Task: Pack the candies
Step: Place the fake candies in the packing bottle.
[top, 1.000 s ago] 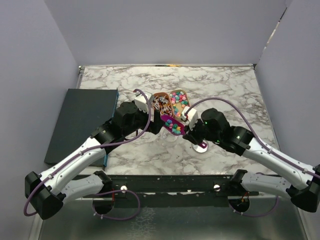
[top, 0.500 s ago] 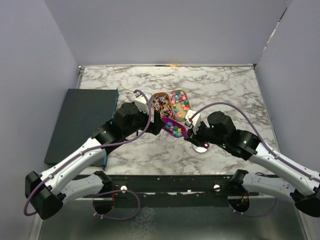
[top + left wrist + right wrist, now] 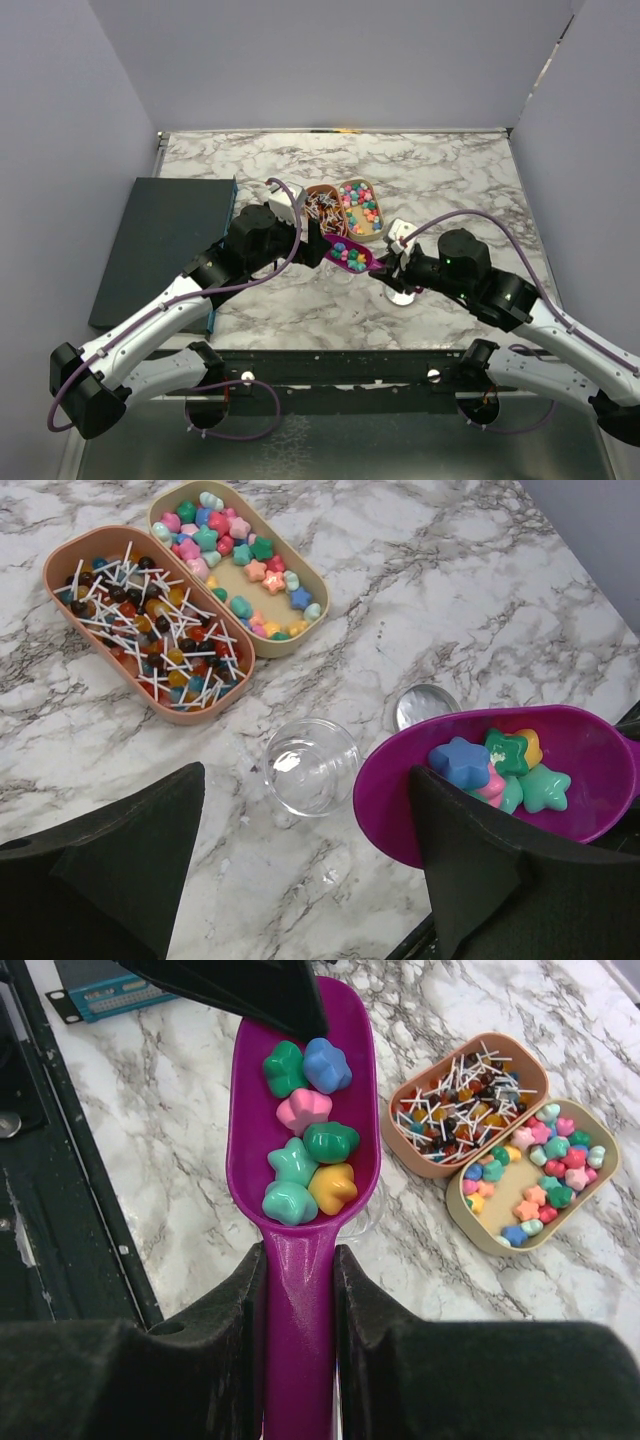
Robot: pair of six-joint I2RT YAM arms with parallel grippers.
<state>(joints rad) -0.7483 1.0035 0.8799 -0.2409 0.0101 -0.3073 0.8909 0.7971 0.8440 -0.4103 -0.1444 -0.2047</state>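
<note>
Top external view, from the near edge outward: the left arm (image 3: 160, 320) and right arm (image 3: 560, 330) reach inward from their bases and meet over the middle of a grey-veined marble table (image 3: 450, 170). The right gripper (image 3: 300, 1295) is clamped narrowly on the handle of a purple scoop (image 3: 345, 1040), one black finger on each side. The scoop is held roughly level, its bowl pointing toward the left arm. It carries a small heap of star-shaped candies (image 3: 305, 1140) in green, blue, pink, teal and yellow.

The left gripper (image 3: 308, 775) has its fingers spread wide and holds nothing. In the left wrist view, one of its fingers overlaps the near rim of the scoop's bowl. Between those fingers, down on the table, stands a small clear jar (image 3: 311, 766), upright with its mouth open, just beside the scoop's bowl. A round shiny lid (image 3: 427, 704) lies flat near the jar.

Farther out sit two oval trays side by side, touching or nearly so. A peach tray (image 3: 52, 568) is full of small lollipops (image 3: 150, 620), and a tan tray (image 3: 316, 580) holds more candies in mixed bright colours. A dark flat slab (image 3: 165, 240) lies at the table's left edge.
</note>
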